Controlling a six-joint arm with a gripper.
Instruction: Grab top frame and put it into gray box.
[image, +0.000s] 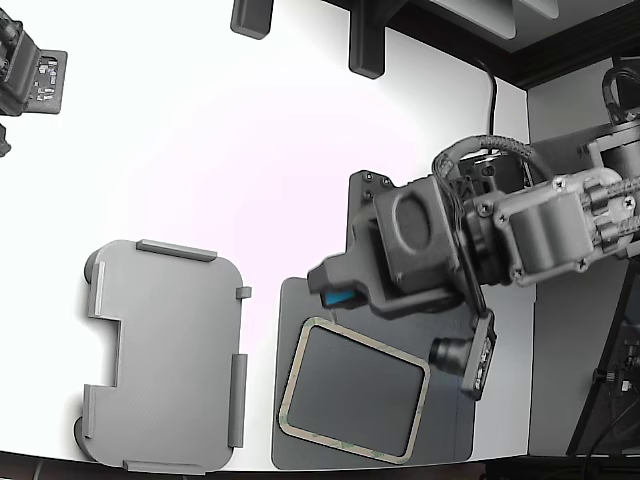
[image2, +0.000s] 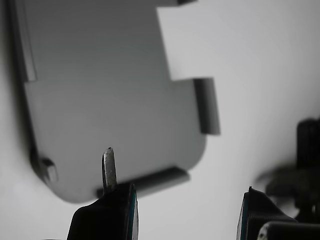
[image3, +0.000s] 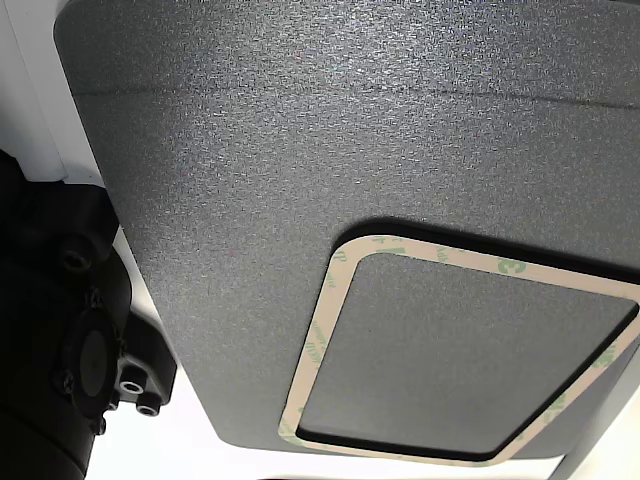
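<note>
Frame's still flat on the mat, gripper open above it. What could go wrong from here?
1. The top frame is thin and lies flush on the dark mat; the open gripper may slip off its edge or pinch the mat too.
2. The frame sits skewed relative to the gray box, so it may catch on the raised edge tabs unless rotated.

Your frame (image: 287, 401) is a thin, flat, pale beige ring with rounded corners, greenish patches and an open centre. It lies flat and slightly skewed on a dark mat (image: 455, 430), at the exterior view's lower middle. Your box (image: 165, 355) is a light gray shallow tray with rounded corners, raised edge tabs and a notch cut in one long side. It sits empty on the white desk (image: 250, 150), beside the mat on the exterior view's left, not touching it.
</note>
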